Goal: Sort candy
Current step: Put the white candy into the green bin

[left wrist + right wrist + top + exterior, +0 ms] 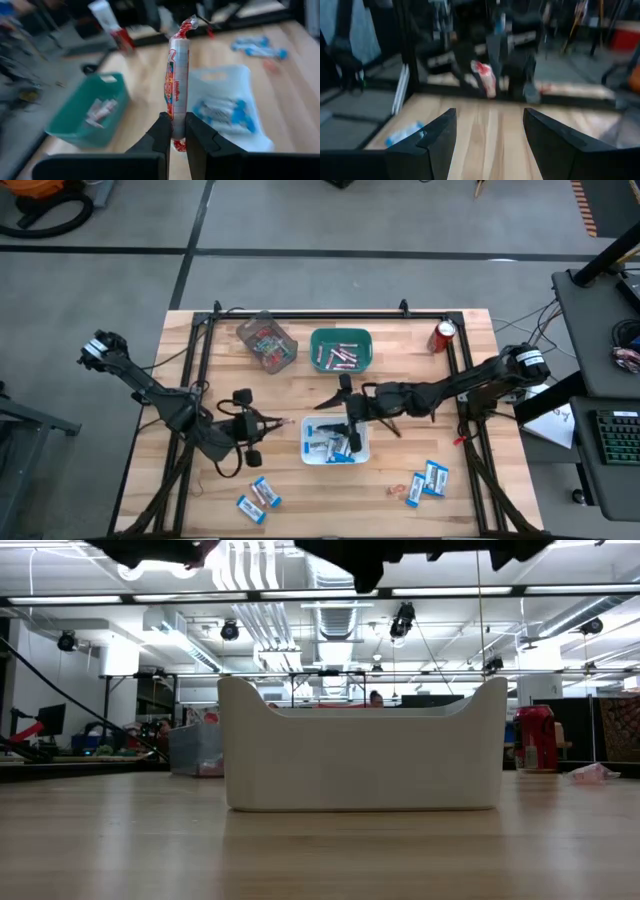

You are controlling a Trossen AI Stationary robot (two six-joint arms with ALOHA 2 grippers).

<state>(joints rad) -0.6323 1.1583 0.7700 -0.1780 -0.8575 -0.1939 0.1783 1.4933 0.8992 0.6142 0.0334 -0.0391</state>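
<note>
Left of centre in the high view, the left gripper (283, 422) clenches a pinkish-white candy stick (177, 85). At centre, the right gripper (343, 423) hangs released over the white bin (362, 451), which holds blue packets (330, 446).

bare table (290, 480) lay open in front of the white bin (335, 439). behind it, the green bin (341, 349) and clear box (266, 341) blocked passage; the right arm (440, 393) hung over its right side.
</note>
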